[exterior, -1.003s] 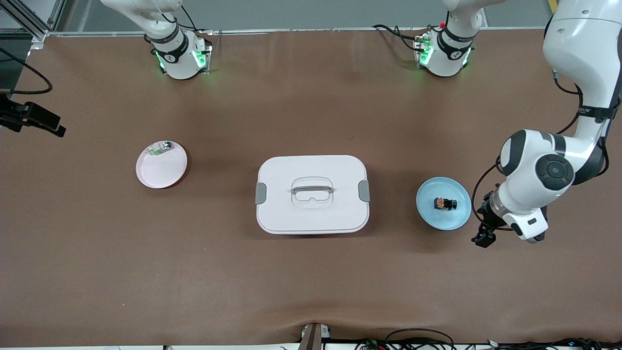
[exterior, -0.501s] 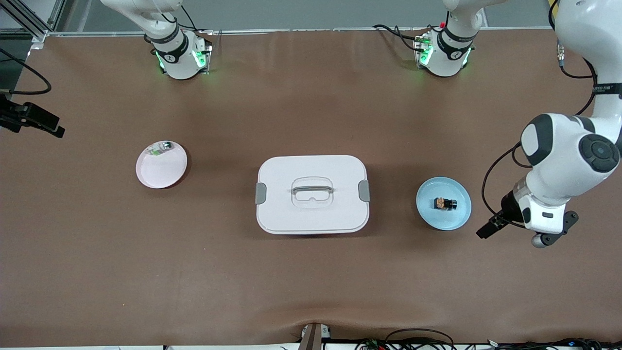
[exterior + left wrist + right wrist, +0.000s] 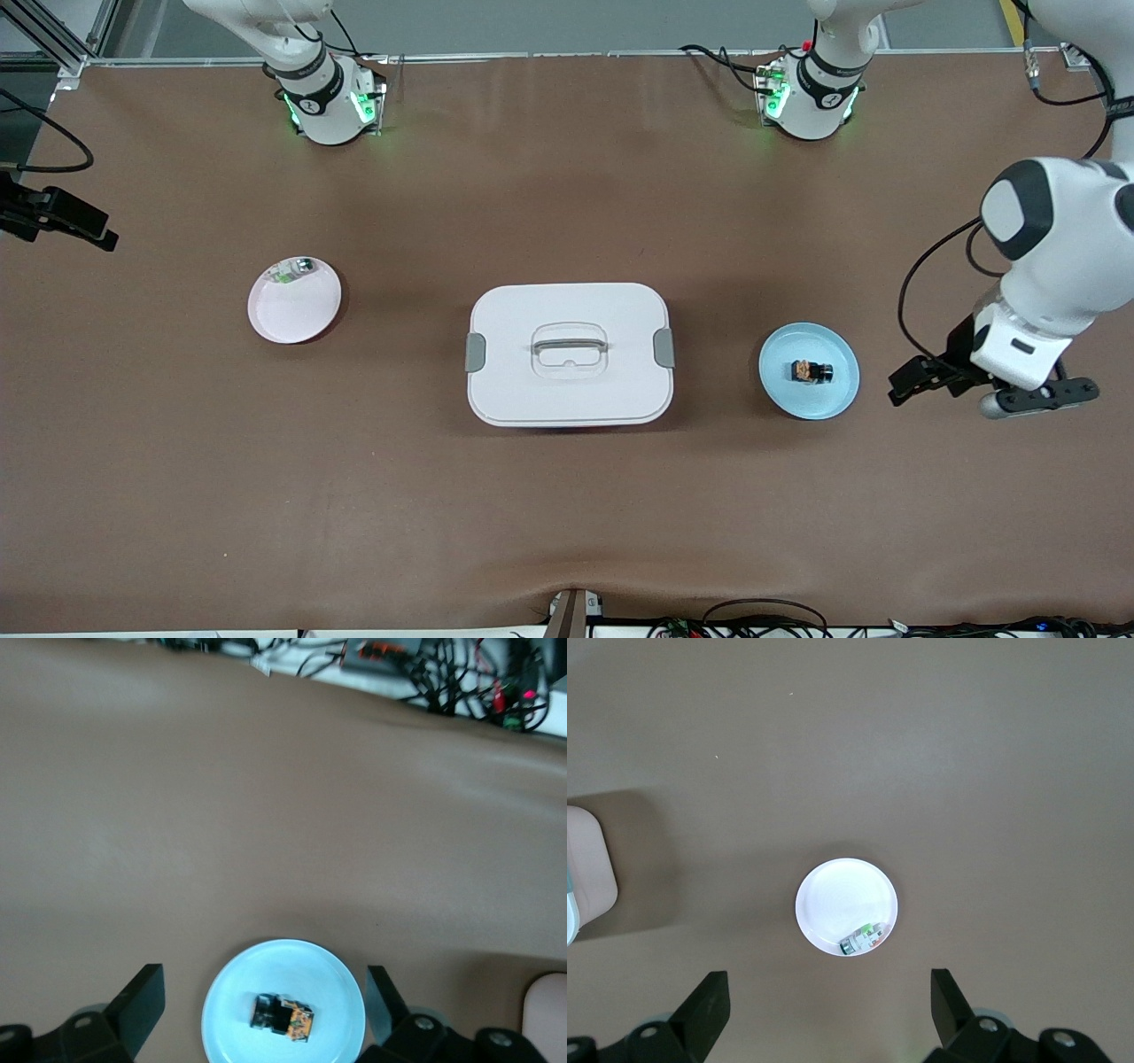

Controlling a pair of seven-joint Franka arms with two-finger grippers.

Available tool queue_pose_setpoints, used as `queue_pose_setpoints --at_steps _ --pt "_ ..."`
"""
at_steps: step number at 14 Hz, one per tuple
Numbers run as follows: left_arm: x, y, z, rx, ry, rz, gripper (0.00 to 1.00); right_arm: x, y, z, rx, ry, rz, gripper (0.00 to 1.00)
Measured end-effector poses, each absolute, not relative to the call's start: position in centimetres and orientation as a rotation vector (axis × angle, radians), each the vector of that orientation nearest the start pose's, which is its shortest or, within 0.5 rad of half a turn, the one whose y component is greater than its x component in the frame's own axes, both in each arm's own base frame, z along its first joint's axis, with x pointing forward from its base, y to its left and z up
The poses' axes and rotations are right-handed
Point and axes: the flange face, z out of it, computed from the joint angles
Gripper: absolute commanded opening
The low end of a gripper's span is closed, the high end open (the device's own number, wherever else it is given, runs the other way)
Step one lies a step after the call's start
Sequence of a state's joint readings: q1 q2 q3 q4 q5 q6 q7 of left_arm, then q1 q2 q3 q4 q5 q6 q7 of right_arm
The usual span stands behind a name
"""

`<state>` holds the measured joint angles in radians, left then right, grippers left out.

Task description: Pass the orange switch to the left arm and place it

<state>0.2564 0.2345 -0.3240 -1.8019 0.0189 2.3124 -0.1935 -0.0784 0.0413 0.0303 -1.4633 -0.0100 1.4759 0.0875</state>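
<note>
The orange switch (image 3: 811, 371) lies on the blue plate (image 3: 837, 397), between the box (image 3: 568, 390) and the table edge at the left arm's end. The left gripper (image 3: 926, 376) hovers high above that plate, jaws apart, empty. The right gripper (image 3: 828, 1014) waits high above the pink plate (image 3: 288, 315), jaws apart, empty.

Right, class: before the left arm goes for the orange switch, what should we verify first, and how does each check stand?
1. Orange switch lies free on the blue plate: ok.
2. Left gripper open: ok.
3. Left gripper over the switch: roughly ok, it is high above the plate.
4. Box lid on, between the two plates: ok.
5. Right gripper open: ok.
6. Pink plate has bare room: ok.
</note>
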Motion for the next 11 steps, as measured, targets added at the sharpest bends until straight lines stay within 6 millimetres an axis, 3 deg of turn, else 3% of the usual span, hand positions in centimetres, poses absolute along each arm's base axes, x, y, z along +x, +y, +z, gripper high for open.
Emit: queue_pose_setpoints --at_steps 4,11 --pt "63.0 -2.8 51.2 -3.171 -0.165 -0.404 1.0 55.8 -2.3 64.4 -3.143 0.2 0.045 1.0" --pt "61.0 -3.3 58.0 -3.136 -0.142 -0.495 1.0 55.7 -2.8 64.4 -3.144 0.214 0.045 1.0"
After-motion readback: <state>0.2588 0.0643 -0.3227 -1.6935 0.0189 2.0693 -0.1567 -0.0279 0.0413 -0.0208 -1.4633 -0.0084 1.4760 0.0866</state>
